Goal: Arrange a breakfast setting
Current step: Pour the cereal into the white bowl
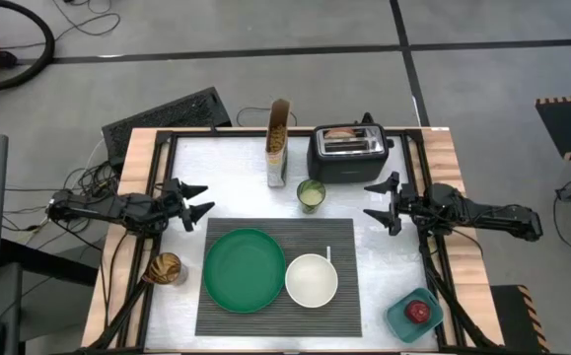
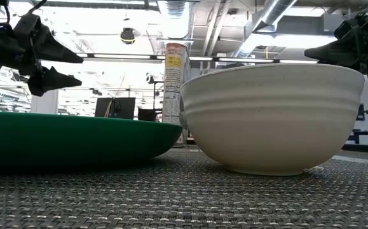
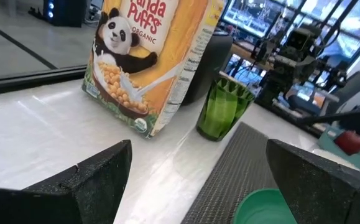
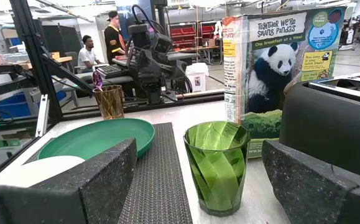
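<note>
Grey concrete floor surrounds a pale tabletop (image 1: pixel 236 177) with wooden side edges, seen from above. At the middle of the tabletop's near edge lies a dark ribbed placemat (image 1: pixel 344 306). On the placemat sit a round green plate (image 1: pixel 245 269) and, just beside it toward the right edge, a smaller white bowl (image 1: pixel 312 280); both look empty. A slim pale handle, probably the spoon (image 1: pixel 328 253), lies on the placemat just behind the bowl.

Near the far edge stand a tall cereal box (image 1: pixel 278 143) with a panda printed on it and a black toaster (image 1: pixel 349 153) holding what looks like a bagel (image 1: pixel 341 133) in its slots. A green glass (image 1: pixel 311 194) stands between the toaster and the placemat.

In the near right corner a teal square container (image 1: pixel 414 316) holds a red apple (image 1: pixel 419 312). By the near left edge stands an amber cup (image 1: pixel 166 267).

The left pincer (image 1: pixel 200 200) hovers at the left edge, jaws spread wide, holding nothing, pointing inward. The right pincer (image 1: pixel 377 201) hovers at the right edge, beside the toaster, jaws also wide and holding nothing.

Beyond the tabletop, the right wrist view shows two people (image 4: pixel 112 37) at workbenches.
</note>
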Available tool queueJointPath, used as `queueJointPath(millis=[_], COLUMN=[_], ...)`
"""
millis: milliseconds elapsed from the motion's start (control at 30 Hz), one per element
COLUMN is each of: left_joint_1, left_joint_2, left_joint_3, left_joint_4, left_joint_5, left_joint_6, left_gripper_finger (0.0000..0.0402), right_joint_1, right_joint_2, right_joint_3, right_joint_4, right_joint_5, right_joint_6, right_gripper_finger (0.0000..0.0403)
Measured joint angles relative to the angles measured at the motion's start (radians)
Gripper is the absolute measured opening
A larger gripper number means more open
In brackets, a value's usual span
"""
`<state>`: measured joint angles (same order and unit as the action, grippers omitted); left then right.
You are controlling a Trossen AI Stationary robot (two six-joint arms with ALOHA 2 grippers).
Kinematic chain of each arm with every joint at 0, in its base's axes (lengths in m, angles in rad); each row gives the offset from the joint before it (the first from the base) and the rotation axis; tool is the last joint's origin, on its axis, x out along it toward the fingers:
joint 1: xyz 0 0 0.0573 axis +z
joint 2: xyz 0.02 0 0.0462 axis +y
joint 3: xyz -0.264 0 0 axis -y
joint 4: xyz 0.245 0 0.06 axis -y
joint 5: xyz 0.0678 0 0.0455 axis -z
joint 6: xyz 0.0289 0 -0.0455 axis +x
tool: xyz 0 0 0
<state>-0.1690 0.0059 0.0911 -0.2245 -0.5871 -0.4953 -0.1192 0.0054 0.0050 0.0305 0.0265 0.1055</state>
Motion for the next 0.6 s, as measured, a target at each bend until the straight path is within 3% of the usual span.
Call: queueJointPath(millis=[400, 600], left_joint_1=[0.001, 0.001], left_joint_2=[0.000, 0.000], left_joint_3=[-0.003, 0.000], left_joint_4=[0.032, 0.068], left_joint_5=[-0.067, -0.075], left_joint_6=[-0.001, -0.177], left_gripper_finger=[0.0355, 0.0355], right_joint_1=[0.000, 0.000], right_joint_2=[0.000, 0.000], right_joint_3=[0.000, 0.000], right_joint_4=[0.000, 0.000], right_joint_5=[0.000, 0.000], right_joint_6=[0.000, 0.000], right_gripper_finger=[0.0373, 0.0373])
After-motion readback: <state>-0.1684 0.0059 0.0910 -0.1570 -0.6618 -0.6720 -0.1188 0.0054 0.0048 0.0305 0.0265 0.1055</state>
